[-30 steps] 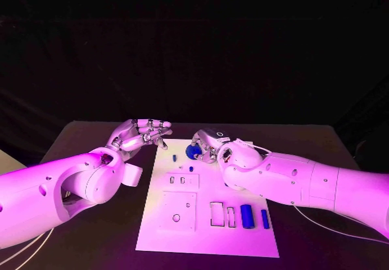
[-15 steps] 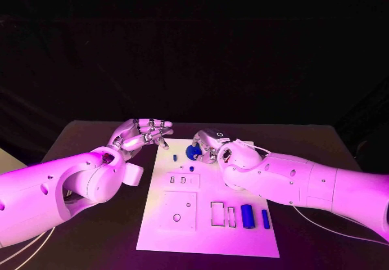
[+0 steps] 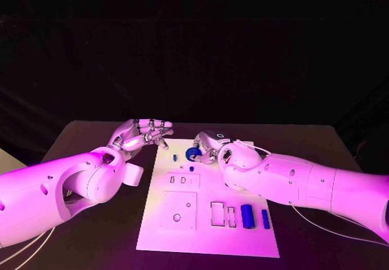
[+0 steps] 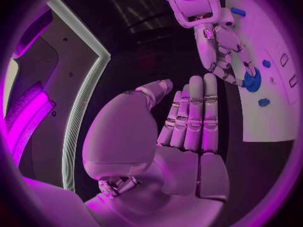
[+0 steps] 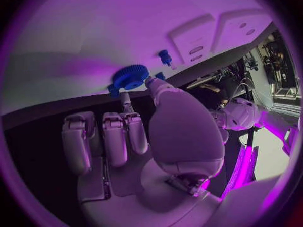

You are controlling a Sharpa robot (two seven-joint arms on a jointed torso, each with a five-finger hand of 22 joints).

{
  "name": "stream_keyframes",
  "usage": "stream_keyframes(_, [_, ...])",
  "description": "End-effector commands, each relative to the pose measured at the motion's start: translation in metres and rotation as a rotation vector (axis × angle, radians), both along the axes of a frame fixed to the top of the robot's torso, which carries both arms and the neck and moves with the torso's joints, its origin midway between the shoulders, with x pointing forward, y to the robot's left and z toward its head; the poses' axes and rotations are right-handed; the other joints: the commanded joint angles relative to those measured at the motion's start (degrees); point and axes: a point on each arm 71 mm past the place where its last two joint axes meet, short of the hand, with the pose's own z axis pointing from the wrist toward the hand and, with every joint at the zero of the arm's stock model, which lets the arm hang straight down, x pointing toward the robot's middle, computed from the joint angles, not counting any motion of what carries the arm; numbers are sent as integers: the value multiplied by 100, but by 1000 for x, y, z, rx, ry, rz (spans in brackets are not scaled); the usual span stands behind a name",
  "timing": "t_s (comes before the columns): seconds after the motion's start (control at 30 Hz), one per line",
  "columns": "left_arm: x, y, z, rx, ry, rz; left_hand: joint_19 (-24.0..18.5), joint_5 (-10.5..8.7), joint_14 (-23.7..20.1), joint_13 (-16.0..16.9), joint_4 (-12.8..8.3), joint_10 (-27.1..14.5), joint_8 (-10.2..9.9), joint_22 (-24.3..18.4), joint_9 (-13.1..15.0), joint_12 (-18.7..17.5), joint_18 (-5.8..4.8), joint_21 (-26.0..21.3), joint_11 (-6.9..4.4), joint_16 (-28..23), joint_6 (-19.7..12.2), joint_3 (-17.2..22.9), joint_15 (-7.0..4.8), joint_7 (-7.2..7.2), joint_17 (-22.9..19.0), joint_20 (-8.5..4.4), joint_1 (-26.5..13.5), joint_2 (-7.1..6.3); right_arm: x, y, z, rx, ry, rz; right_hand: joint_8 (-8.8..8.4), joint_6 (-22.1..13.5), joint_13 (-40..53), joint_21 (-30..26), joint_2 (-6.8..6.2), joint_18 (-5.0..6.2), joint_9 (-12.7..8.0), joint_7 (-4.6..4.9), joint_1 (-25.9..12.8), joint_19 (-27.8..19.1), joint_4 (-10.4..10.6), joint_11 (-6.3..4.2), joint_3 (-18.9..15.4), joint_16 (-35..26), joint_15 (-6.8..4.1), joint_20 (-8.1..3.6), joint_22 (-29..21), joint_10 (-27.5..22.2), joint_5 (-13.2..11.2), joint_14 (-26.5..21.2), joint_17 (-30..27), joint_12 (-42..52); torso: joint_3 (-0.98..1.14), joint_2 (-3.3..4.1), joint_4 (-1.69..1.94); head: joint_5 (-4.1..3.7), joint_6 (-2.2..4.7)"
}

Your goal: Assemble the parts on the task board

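At the task board's (image 3: 207,225) far end, blue gear (image 3: 193,153) pinched by right hand (image 3: 212,145).

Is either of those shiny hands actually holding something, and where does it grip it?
The right hand pinches the blue gear by its toothed rim. The left hand holds nothing.
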Motion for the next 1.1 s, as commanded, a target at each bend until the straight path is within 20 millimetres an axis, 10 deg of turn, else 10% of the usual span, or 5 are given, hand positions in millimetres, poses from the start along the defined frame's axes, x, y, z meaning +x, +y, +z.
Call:
stream_keyframes(0.03, [0,-2,2,-8,-4,-19,-48,-8,-39,-2,0,45,35,14,5,-3,71,22,-10,30,21,34,-5,1,-5,9,42,-1,-1,1,-4,-22,44,17,-34,53,1259,25,31,-82,-5,-2,-100,610,1,33,-60,33,33,42,1506,347,52,603,1485,12,3,1,-1,2,-5])
stream_keyframes(0.57, [0,0,2,-5,-4,-14,-62,-10,-42,-3,-7,45,35,30,5,-4,71,46,-8,33,21,42,-4,3,-10,9,42,1,-1,-16,-4,-9,48,-14,-1,148,1300,25,107,-82,4,-26,-129,610,-10,13,-63,34,18,32,1506,391,100,604,1490,58,12,-2,-23,-1,21])
stream_keyframes(1.1, [2,8,1,0,-7,5,-72,-10,-44,-3,-13,45,35,41,6,-5,71,61,-8,35,21,49,-4,3,-13,9,45,3,-21,-92,39,202,-36,0,-30,188,1288,25,16,-82,-24,-30,272,610,-161,7,1,24,-2,12,1506,378,68,597,1458,43,47,-48,-153,0,105])
